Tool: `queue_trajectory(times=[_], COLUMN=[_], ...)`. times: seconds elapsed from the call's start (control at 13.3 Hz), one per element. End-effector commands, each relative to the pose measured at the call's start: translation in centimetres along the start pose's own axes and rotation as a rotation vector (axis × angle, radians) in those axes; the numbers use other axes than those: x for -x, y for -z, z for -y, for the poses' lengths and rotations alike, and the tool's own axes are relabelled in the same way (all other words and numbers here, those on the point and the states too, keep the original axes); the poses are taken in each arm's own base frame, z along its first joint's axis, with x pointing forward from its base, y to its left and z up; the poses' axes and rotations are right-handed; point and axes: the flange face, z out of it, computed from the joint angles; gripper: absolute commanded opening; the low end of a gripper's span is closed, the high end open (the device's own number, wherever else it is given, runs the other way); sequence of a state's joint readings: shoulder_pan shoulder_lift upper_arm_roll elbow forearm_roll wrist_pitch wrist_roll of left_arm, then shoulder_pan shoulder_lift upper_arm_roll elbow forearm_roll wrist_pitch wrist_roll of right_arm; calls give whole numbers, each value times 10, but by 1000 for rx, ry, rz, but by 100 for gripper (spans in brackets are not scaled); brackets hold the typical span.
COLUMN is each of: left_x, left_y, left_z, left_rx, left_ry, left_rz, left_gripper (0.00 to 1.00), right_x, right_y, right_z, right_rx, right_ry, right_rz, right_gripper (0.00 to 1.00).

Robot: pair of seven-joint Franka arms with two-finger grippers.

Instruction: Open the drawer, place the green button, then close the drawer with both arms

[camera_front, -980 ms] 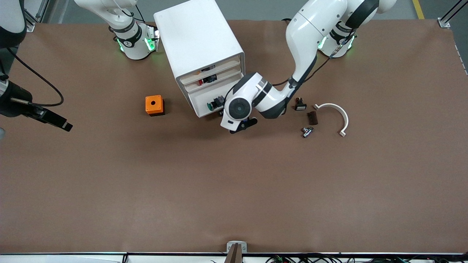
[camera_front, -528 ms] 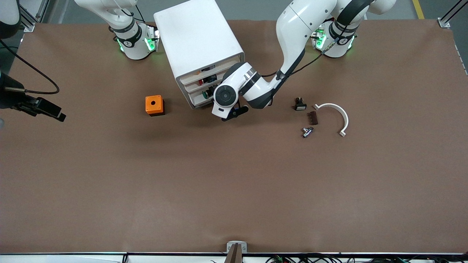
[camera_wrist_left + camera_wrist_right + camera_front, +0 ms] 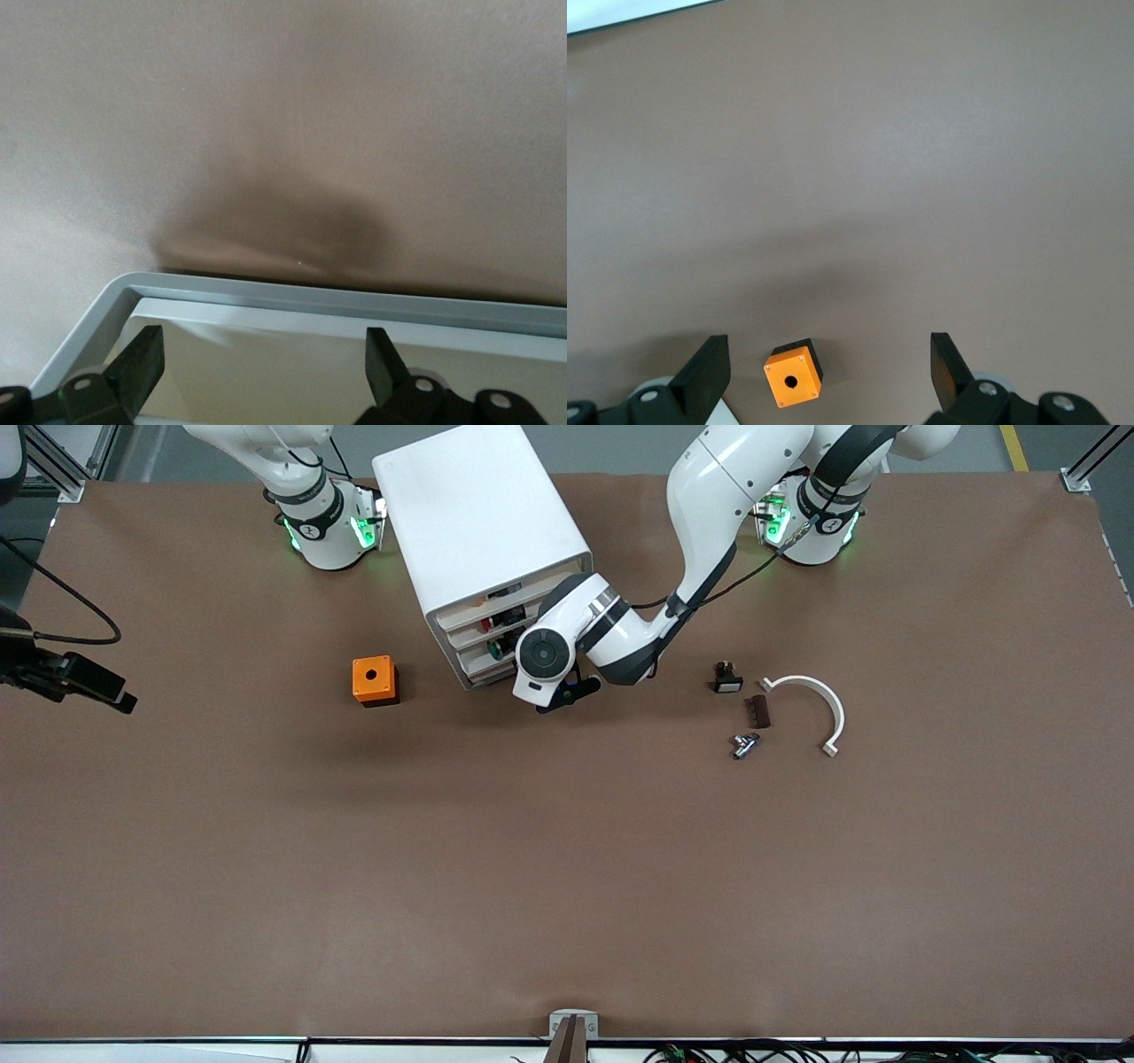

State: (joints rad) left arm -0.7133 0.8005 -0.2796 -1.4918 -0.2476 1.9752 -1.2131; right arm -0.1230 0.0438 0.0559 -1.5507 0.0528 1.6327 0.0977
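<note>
All three steps appear finished: the green-capped button [image 3: 494, 648] is seen lying inside the drawer [image 3: 499, 652], which is fully pushed home in the cabinet [image 3: 478, 531]. None of the closing seems to be left. The left end effector [image 3: 560, 696] is set low in front of the drawer, its fingers [image 3: 142, 363] spread wide and empty, with the drawer's front lip just ahead of them in the left wrist view. The right end effector [image 3: 97, 687] is held wide and empty above the table [image 3: 567, 868], well apart from the cabinet, waiting; the orange cube [image 3: 793, 374] is seen below it.
</note>
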Motion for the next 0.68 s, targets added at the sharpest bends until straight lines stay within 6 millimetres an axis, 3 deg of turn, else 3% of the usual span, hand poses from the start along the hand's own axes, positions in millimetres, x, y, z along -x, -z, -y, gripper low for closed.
queue_trajectory(times=[0.0, 0.15, 0.23, 0.38, 0.6], left_x=[-39, -98, -117, -152, -182], left_y=[52, 93, 116, 168, 238], left_z=[11, 35, 48, 76, 129], left_rx=[68, 120, 135, 153, 161], left_ry=[68, 143, 159, 175, 220], left_rz=[-40, -75, -121, -254, -370], left_gripper=[100, 100, 100, 100, 100], right_x=[18, 18, 21, 29, 30], right_y=[0, 1, 2, 2, 2], right_z=[-23, -16, -11, -6, -3], right_rx=[16, 28, 40, 47, 49], right_ry=[53, 86, 94, 102, 112], right_rz=[7, 0, 0, -12, -9], right_gripper=[100, 100, 100, 100, 100])
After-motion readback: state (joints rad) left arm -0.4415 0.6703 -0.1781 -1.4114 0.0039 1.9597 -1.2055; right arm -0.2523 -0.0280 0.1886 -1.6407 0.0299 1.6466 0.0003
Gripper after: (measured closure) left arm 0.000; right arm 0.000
